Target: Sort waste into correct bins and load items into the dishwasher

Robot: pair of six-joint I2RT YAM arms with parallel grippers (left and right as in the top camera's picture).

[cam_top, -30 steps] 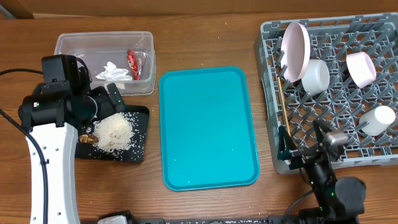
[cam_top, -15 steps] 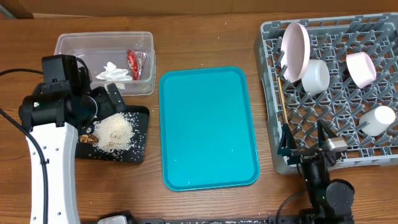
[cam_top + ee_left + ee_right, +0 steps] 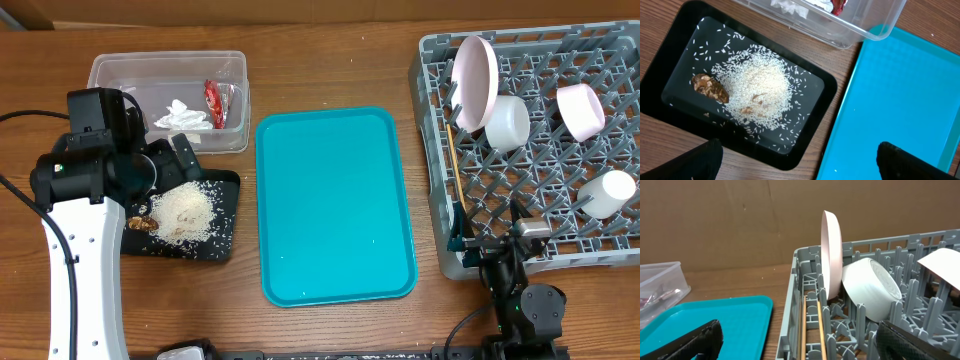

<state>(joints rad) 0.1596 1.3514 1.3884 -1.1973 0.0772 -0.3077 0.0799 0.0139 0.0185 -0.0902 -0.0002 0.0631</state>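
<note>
The clear tub (image 3: 110, 72) holds the red wrapper (image 3: 214, 102) and the white tissue (image 3: 183, 116). The black tray (image 3: 226, 222) holds the rice pile (image 3: 184, 211) and the brown scrap (image 3: 138, 223); both show in the left wrist view (image 3: 757, 87) (image 3: 709, 87). The grey rack (image 3: 530, 150) holds the plate (image 3: 475, 80) on edge, two bowls (image 3: 508, 122) (image 3: 580, 110), the cup (image 3: 608, 191) and the chopsticks (image 3: 455, 160). My left gripper (image 3: 800, 162) is open and empty over the black tray's far edge. My right gripper (image 3: 800, 345) is open and empty at the rack's front left corner, over the chopsticks (image 3: 810, 330).
The teal serving tray (image 3: 335, 205) lies between the bins and the rack, with a few stray rice grains on it. A cardboard wall stands behind the table in the right wrist view (image 3: 740, 220).
My right arm has lowered a little at the rack's front left corner. The left arm has not moved.
</note>
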